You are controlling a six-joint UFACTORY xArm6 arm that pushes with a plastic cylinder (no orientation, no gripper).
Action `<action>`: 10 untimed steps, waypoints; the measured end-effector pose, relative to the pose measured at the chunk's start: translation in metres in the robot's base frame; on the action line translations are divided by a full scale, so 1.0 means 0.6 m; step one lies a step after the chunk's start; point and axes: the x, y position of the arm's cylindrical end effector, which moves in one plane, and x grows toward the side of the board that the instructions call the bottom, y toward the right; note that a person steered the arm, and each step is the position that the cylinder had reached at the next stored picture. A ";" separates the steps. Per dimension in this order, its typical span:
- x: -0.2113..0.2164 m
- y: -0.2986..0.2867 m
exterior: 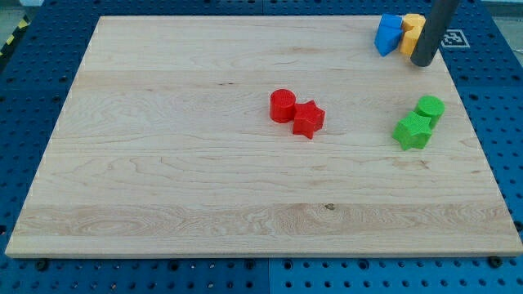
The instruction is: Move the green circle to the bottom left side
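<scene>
- Rod end first: my tip (424,62) rests on the wooden board (204,180) at the view's top right, just beside the yellow block (413,33) and the blue block (387,34).
- I have no pincer to open or close, and the rod holds nothing.
- The green circle (430,107) lies below my tip on the view's right, touching the green star (413,131).
- The red circle (283,105) and red star (308,119) touch near the board's middle.

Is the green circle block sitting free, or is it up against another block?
Up against: the green circle block touches the green star block at its lower left. My tip is above it, apart.
</scene>
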 end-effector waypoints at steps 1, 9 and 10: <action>0.000 0.000; 0.171 -0.177; 0.158 -0.219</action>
